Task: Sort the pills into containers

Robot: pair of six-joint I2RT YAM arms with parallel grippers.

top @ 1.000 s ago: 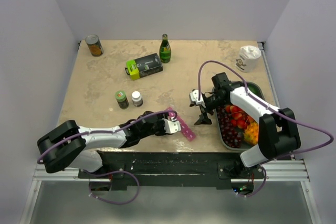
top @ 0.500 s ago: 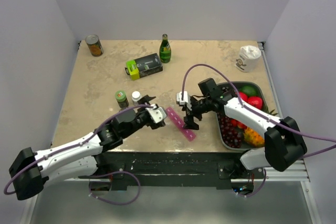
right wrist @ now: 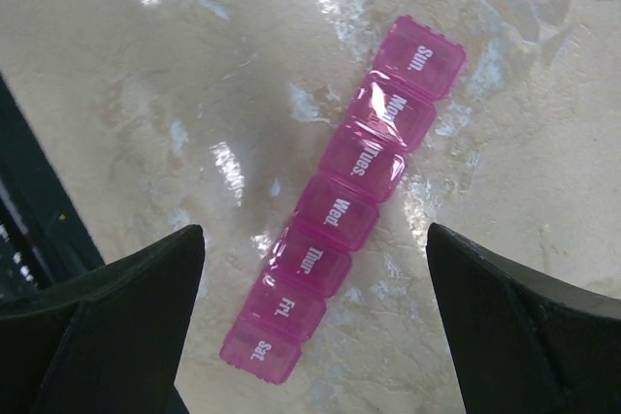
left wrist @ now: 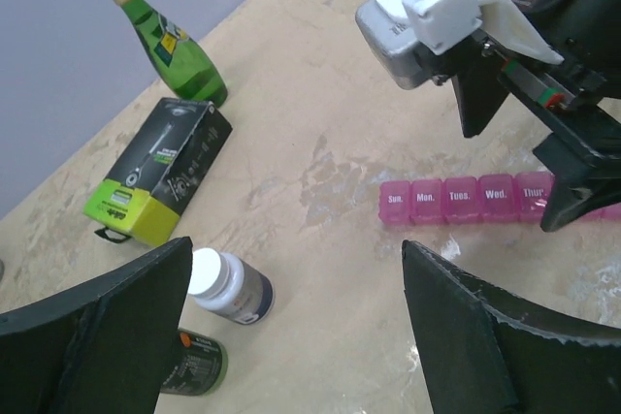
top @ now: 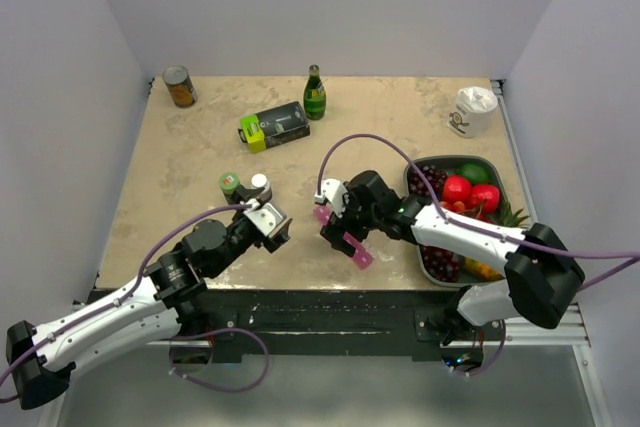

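The right gripper (right wrist: 312,239) hangs spread wide and empty directly above the pill box (right wrist: 361,167), which looks light, stiff and slippery, best pinched across its narrow middle.

Translucent pink plastic, smooth and glossy, with white day lettering, for the containers (right wrist: 344,215); polished stone-look finish, beige and veined, on the table (right wrist: 175,65), bright with patches of glare; matt black plastic on the fingers (right wrist: 97,327) of the right gripper (right wrist: 312,239) and of the left gripper (left wrist: 296,264), slightly rough along the edges; glossy green glass for the bottle (left wrist: 179,50), with a paper-looking label; printed cardboard, black and lime, low in sheen, for the box (left wrist: 155,176); smooth white plastic cap on the small dark pill bottle (left wrist: 231,286); dark, metal-looking rim on the fruit tray (top: 450,158); smooth purple sheathing on the cables (top: 365,136).
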